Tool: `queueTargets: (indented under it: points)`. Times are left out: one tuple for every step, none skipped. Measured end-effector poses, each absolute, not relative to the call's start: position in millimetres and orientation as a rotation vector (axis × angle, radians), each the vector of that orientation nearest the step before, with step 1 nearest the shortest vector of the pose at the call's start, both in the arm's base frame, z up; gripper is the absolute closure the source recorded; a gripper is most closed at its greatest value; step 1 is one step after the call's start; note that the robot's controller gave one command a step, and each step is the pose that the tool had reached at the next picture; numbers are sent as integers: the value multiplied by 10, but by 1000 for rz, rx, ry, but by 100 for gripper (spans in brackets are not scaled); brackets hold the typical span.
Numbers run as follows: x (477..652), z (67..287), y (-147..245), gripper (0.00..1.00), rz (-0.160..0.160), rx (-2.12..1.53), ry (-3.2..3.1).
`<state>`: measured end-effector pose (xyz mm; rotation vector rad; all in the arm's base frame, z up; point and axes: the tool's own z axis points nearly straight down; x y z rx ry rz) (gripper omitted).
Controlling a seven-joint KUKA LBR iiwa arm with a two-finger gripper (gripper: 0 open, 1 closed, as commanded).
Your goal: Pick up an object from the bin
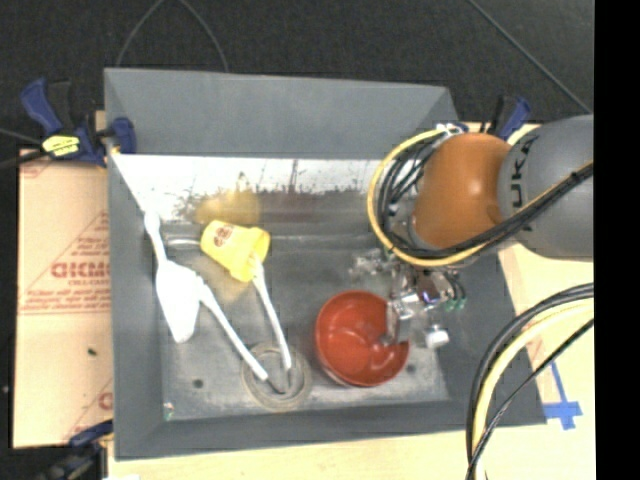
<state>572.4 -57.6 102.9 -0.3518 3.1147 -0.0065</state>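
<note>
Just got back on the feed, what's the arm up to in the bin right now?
The arm reaches in from the right, and its gripper is down at the right rim of the round red bowl, near the front right of the grey metal bin. Whether it has hold of the rim I cannot tell. The bowl appears to sit on the bin floor. To its left, a yellow plastic cup lies on its side beside a white plastic spoon, both untouched.

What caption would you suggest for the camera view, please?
Gripper above the red bowl; yellow cup and white spoon lie to its left.
</note>
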Motion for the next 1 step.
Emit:
queueTargets:
  points:
    - [5743, 1502, -462, 0, -8, -361, 3107]
